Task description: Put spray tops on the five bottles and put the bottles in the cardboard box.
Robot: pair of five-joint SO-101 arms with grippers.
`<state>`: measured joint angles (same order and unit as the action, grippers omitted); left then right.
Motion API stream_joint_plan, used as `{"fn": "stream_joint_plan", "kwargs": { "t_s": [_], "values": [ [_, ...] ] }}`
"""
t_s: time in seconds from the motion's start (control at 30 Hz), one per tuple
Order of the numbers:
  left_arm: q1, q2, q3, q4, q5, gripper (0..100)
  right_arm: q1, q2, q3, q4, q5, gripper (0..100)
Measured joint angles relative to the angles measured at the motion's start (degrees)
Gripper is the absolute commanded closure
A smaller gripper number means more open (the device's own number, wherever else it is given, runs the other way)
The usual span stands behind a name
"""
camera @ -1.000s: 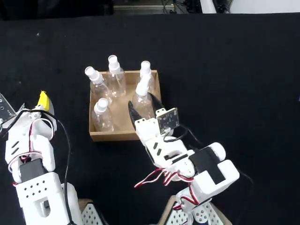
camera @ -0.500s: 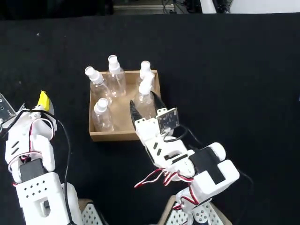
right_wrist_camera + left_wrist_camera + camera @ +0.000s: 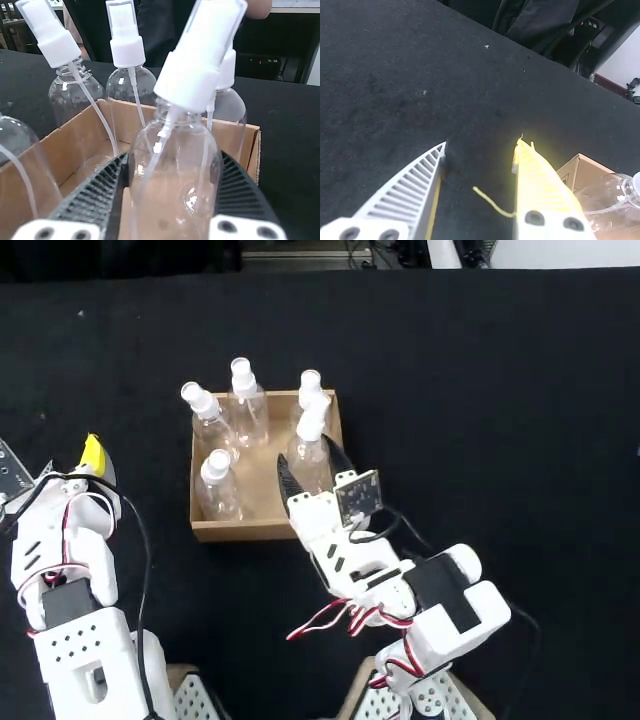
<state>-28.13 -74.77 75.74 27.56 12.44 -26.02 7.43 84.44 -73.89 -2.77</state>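
Observation:
The cardboard box point(image 3: 260, 528) sits left of the table's middle. Several clear bottles with white spray tops stand in it: two at the far left point(image 3: 208, 422) point(image 3: 248, 405), one in the far right corner point(image 3: 310, 388) and one at the near left point(image 3: 218, 485). My right gripper point(image 3: 304, 454) is part open around another capped bottle point(image 3: 308, 445) that leans inside the box's right side. Its black fingers point(image 3: 100, 192) stand loosely at both flanks of that bottle point(image 3: 175, 170). My left gripper point(image 3: 98, 461) hangs open over bare cloth left of the box, one finger point(image 3: 540, 190) taped yellow.
Black cloth covers the table point(image 3: 480, 390), with wide free room to the right and far side. A box corner point(image 3: 580, 170) and a bottle point(image 3: 615, 192) edge into the left wrist view. The arms' bases stand at the near edge.
The leaning bottle's spray top has swung slightly toward the box's far right corner, and the right gripper has opened wider. The left arm has stayed still.

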Motion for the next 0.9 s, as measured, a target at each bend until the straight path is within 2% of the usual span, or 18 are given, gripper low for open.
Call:
{"fn": "stream_joint_plan", "kwargs": {
  "t_s": [0.73, 0.9],
  "values": [
    [0.0, 0.0, 0.0, 0.0, 0.0, 80, 0.0, 0.0, 0.0, 0.0, 0.0, 78.8],
    [0.0, 0.0, 0.0, 0.0, 0.0, 80, 0.0, 0.0, 0.0, 0.0, 0.0, 72.0]
  ]
}}
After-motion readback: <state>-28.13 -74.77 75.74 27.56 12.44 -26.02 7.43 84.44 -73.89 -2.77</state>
